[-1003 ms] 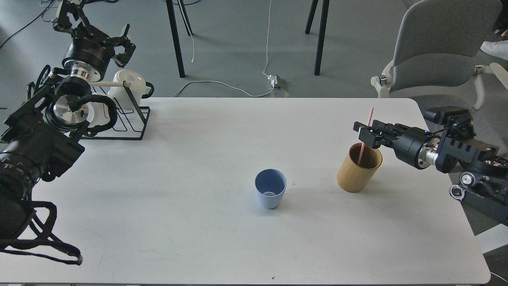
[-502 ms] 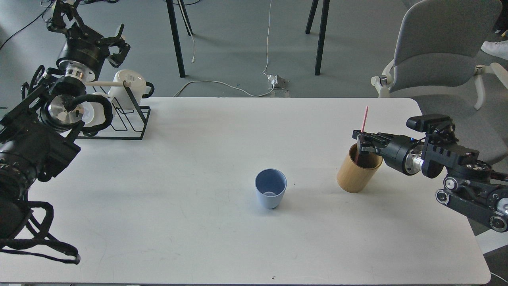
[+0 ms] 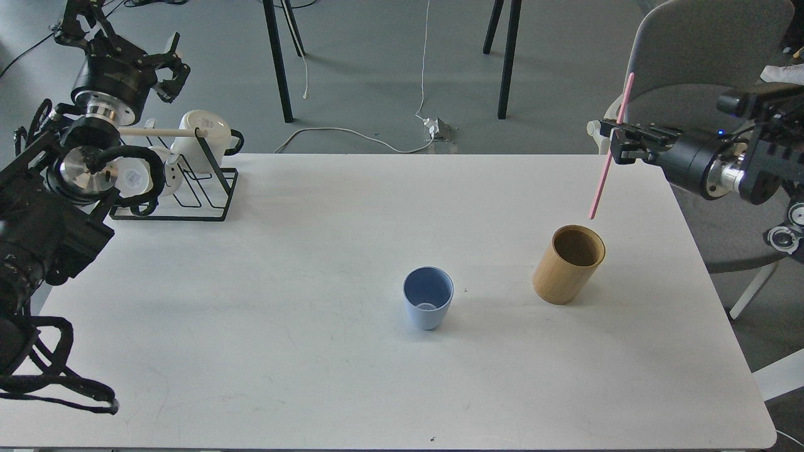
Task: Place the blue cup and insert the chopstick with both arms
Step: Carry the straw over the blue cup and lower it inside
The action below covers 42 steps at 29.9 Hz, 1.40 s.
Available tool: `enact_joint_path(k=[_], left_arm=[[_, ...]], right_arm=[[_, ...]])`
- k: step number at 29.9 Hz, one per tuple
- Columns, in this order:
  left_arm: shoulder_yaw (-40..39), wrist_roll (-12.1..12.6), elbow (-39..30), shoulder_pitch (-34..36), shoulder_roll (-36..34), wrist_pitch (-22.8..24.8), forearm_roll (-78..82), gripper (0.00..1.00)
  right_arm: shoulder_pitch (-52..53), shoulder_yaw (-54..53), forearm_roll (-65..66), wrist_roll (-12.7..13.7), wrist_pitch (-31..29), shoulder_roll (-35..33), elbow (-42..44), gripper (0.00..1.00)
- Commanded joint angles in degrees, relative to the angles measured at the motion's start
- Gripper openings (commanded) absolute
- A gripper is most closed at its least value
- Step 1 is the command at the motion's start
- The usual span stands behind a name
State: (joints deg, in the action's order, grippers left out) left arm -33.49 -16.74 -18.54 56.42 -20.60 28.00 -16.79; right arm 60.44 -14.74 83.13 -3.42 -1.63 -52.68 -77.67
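Observation:
The blue cup [image 3: 428, 306] stands upright and empty near the middle of the white table [image 3: 314, 251]. My right gripper [image 3: 612, 143] is shut on the pink chopstick [image 3: 608, 157] and holds it in the air. The stick hangs tilted, its lower tip just above and behind the tan bamboo holder [image 3: 569, 264], clear of its rim. My left gripper [image 3: 164, 66] is open and empty, raised beyond the table's far left corner above the mug rack.
A black wire mug rack [image 3: 188, 182] with white mugs [image 3: 201, 141] and a pale wooden rod stands at the far left corner. A grey chair [image 3: 691, 75] stands behind the right arm. Table legs and cables are on the floor beyond.
My right gripper has closed on the pink chopstick and lifted it up out of the bamboo holder. My left arm has drawn back a little to the left.

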Motion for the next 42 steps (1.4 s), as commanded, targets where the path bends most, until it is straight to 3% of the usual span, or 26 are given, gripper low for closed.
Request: enact_joint_path(k=[1, 12, 16, 25, 37, 42], left_arm=[[0.0, 0.04, -0.01, 0.01, 0.03, 0.0, 0.0, 1.0], [0.0, 0.31, -0.01, 0.54, 0.3, 0.0, 0.0, 1.0], [0.09, 0.22, -0.01, 0.54, 0.12, 0.0, 0.0, 1.0], [0.27, 0.13, -0.01, -0.17, -0.14, 0.0, 0.09, 1.0], [0.36, 0.22, -0.01, -0.17, 0.12, 0.0, 0.18, 1.0], [0.36, 0.22, -0.01, -0.17, 0.21, 0.0, 0.27, 1.0]], right_arm=[[2.66, -3.53, -5.86, 0.08, -0.83, 1.87, -0.11, 0.03], [2.05, 1.54, -5.96, 0.17, -0.83, 22.78, 0.59, 0.02], [-1.1, 4.01, -4.82, -0.36, -0.66, 27.27, 2.96, 0.02], [-5.77, 4.46, -4.29, -0.71, -0.66, 28.34, 4.02, 0.03], [-8.41, 4.46, -4.21, -0.71, -0.48, 28.95, 4.9, 0.11], [-8.85, 4.46, -3.33, -0.71, -0.48, 28.95, 4.81, 0.24]])
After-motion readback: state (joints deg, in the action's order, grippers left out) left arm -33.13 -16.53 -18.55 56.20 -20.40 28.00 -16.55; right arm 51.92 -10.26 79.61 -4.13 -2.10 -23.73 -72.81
